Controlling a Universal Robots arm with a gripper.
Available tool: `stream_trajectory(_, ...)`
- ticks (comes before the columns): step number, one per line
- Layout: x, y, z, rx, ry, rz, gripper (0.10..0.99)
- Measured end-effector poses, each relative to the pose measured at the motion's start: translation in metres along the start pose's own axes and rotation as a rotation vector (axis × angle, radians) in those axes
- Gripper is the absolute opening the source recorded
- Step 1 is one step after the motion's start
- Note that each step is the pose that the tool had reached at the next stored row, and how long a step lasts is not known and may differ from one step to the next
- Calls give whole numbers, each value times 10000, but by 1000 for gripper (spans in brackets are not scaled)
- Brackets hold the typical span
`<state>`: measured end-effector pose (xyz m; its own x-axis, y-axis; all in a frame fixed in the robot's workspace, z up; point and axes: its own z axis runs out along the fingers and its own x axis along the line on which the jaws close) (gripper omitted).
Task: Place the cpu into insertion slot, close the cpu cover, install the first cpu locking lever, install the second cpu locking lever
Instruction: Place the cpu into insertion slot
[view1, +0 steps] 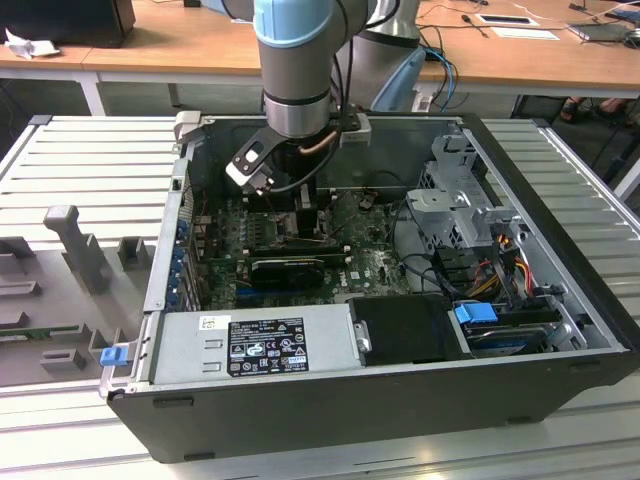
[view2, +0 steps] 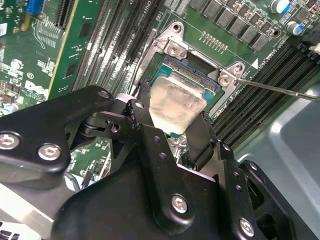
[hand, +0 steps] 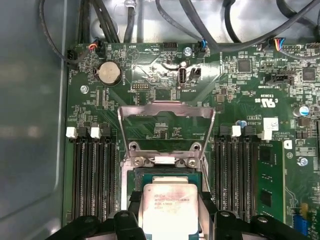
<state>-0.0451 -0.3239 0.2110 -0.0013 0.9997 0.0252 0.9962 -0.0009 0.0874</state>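
Cpu gripped in closed tool, just over insertion slot, cpu cover raised open

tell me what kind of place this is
Probably a robotics or electronics lab: an opened computer case sits on a ribbed metal table, wooden desks stand behind, and a robot arm reaches in, its gripper holding the cpu over the insertion slot.

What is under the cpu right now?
The slot: its black far edge shows past the cpu. Its contact field and the rest are hidden by the cpu and the claw gripping it.
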Motion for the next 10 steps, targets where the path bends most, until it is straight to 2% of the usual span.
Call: stream_trajectory(10, 10, -8, 71, -2, -3, 56, 529)
